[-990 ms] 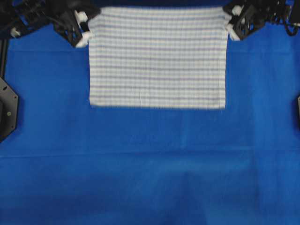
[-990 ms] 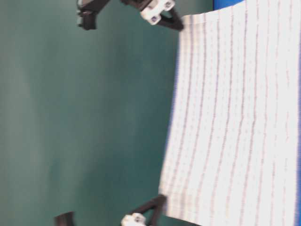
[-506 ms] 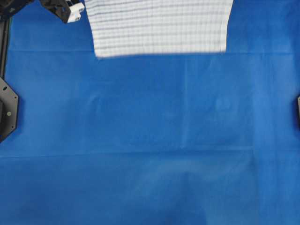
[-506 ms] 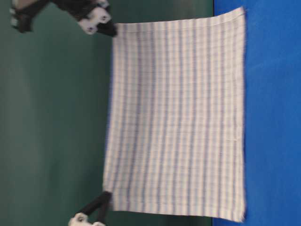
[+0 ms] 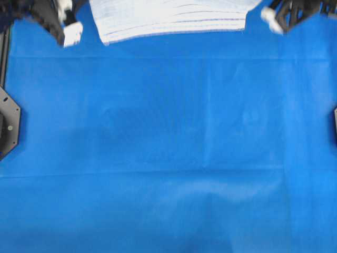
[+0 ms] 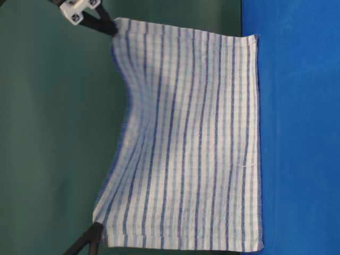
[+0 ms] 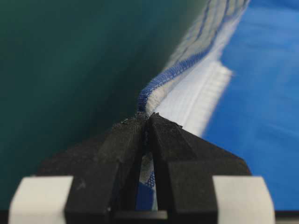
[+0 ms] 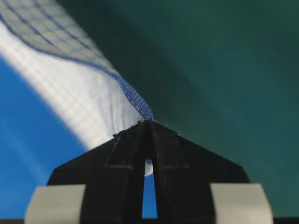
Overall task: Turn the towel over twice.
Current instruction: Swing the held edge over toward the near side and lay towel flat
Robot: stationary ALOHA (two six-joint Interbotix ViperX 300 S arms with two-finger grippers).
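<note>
Left gripper (image 7: 148, 122): black fingers with white pads, clamped tight on one upper corner of the cloth, blue hem pinched between the tips.
Right gripper (image 8: 148, 123): same build, closed on the other upper corner, hem caught at the very tips.
Towel (image 6: 186, 143): rectangular white woven cloth with thin dark-blue and light-blue stripes, hanging between both grippers against the green backdrop; lower edge at or just above the table at its far end, contact hard to judge.
Overhead view: towel (image 5: 168, 18) showing as a narrow band at the far edge, left gripper (image 5: 71, 34) and right gripper (image 5: 269, 18) beside its ends.
Table cover (image 5: 168, 158): plain solid-blue sheet, flat.
Handling: judged light, thin and limp; top edge sagging between the two holds, so no stiffness to rely on.
Where to hold: corners on the stitched hem, likely the firmest part; grips shallow, so slip possible under a quick swing.
Stage: apparently mid-flip, towel lifted and not yet laid back down.
</note>
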